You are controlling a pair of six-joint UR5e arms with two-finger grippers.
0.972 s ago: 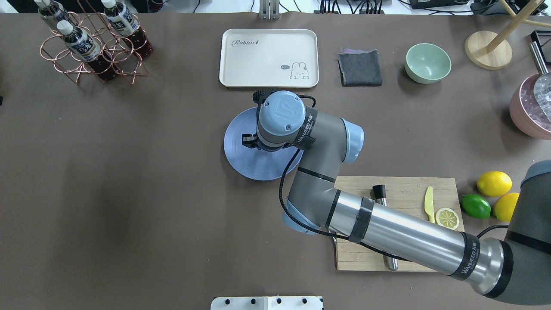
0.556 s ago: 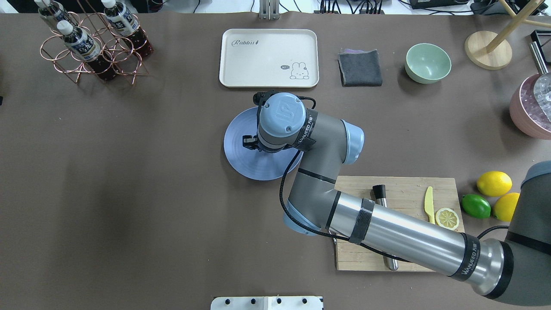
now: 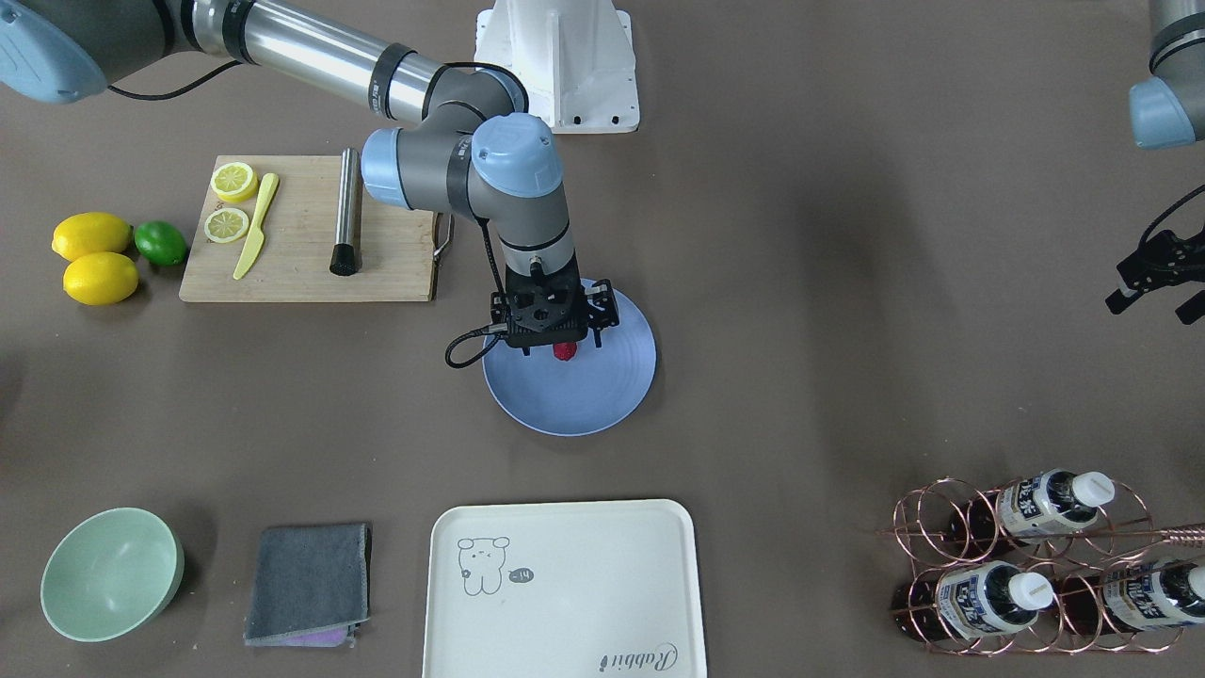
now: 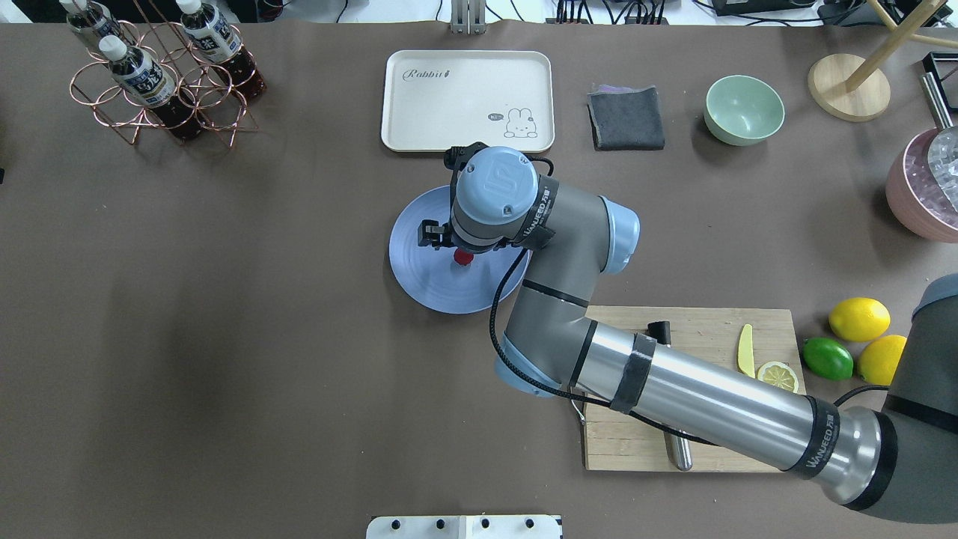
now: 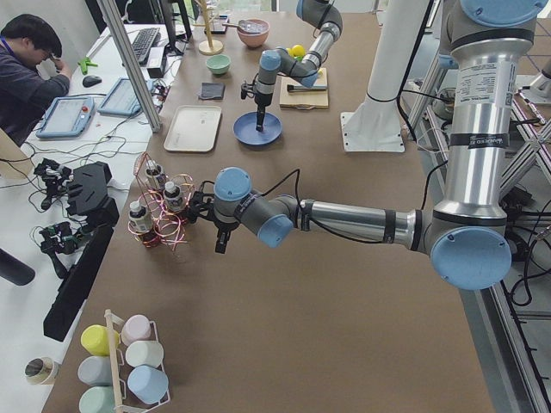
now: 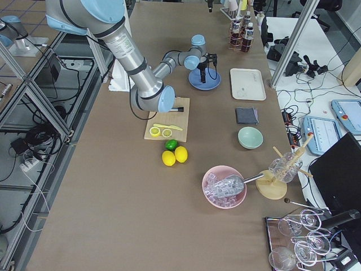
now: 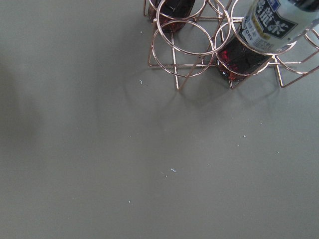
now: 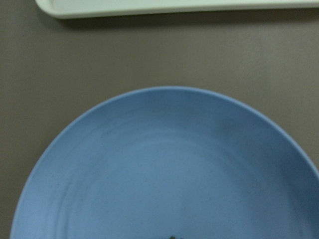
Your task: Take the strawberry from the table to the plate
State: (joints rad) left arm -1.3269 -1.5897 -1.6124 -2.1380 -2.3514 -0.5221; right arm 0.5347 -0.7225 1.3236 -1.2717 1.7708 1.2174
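The strawberry (image 4: 464, 257) is a small red berry lying near the middle of the blue plate (image 4: 426, 284), also seen as the strawberry (image 3: 564, 351) on the plate (image 3: 584, 405). My right gripper (image 3: 559, 347) hangs straight down over the berry, its jaws spread wide to either side of it, so it looks open. The right wrist view shows only the plate (image 8: 164, 164), the brown table (image 8: 149, 55) and the edge of the cream tray. My left gripper (image 3: 1150, 309) hovers open and empty over the table, far from the plate and near the bottle rack (image 7: 199, 45).
A cream tray (image 4: 468, 101) lies just beyond the plate. A wooden cutting board (image 3: 301, 254) with a yellow knife, lemon slices and a steel rod sits under my right arm. Lemons (image 4: 858, 319), a green bowl (image 4: 744, 109) and a grey cloth (image 4: 626, 118) lie to the right.
My right wrist has shifted slightly toward the tray and looks higher. The strawberry, hidden beneath it earlier, now shows on the plate below the gripper.
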